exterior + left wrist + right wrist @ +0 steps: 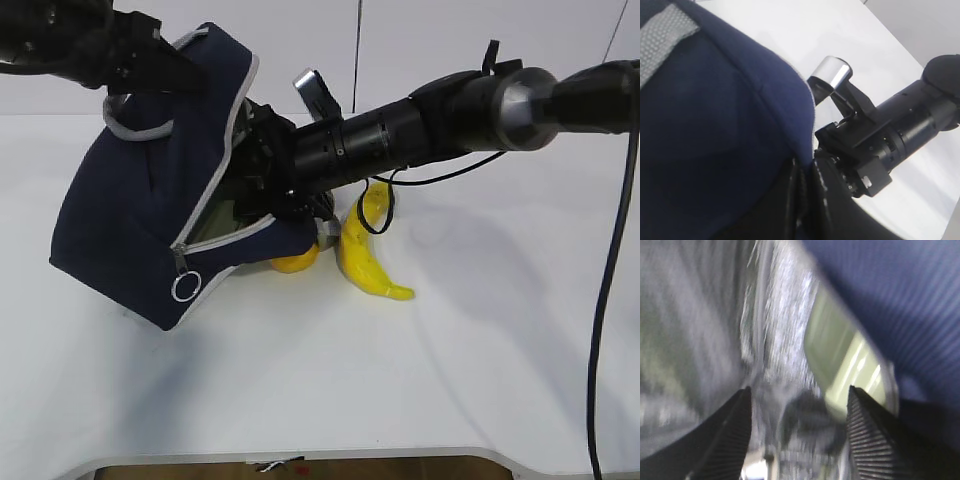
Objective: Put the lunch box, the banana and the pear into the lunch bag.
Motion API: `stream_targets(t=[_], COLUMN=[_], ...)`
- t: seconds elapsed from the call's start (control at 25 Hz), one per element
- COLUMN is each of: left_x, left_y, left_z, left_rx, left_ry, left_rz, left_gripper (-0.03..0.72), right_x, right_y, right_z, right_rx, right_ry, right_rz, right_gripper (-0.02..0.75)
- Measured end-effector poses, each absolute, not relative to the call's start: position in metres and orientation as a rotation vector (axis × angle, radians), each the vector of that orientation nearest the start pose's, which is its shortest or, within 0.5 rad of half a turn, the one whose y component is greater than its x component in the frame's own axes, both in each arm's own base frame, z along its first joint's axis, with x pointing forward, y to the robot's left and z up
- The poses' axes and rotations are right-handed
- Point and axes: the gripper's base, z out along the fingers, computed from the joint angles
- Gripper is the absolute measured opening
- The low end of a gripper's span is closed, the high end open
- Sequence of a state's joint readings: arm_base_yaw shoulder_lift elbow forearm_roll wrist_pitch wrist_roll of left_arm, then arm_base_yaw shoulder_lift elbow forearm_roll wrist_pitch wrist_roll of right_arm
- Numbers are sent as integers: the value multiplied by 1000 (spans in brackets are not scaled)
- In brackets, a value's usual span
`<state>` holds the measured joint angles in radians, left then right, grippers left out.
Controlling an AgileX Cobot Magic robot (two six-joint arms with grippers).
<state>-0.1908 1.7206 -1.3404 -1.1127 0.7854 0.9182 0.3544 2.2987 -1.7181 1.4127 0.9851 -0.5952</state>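
The navy lunch bag (140,220) lies tipped on the table with its mouth facing right. My left gripper (150,60) is shut on the bag's top edge and holds it up; in the left wrist view (805,200) the jaws pinch the blue fabric (715,125). My right gripper (799,390) is open and empty inside the bag; in the exterior view it is hidden within the mouth. The green-lidded lunch box (850,360) lies inside the bag, just left of and below the fingers. The banana (365,262) and the pear (297,262) lie on the table outside the bag, the pear partly under its edge.
The bag's ring pull (186,288) hangs at the front corner. The right arm (420,125) spans above the banana. A black cable (610,300) hangs at the right. The table's front edge (300,455) is near.
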Motion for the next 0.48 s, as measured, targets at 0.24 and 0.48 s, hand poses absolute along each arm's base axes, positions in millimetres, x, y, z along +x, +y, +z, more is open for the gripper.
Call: stream_targets(t=[0.24,0.48], left_x=[362,362], left_y=[-129,-129], left_z=[299,299], left_rx=[527,528], left_ry=[2178,2178], left_rz=[-904,-905], left_gripper=[27,27], right_x=[426,426], right_y=[235,223], right_z=[176,182], right_rx=[-227,-333], right_ry=[2450,2444], right_rz=[1681,1667], right_gripper=[494,494])
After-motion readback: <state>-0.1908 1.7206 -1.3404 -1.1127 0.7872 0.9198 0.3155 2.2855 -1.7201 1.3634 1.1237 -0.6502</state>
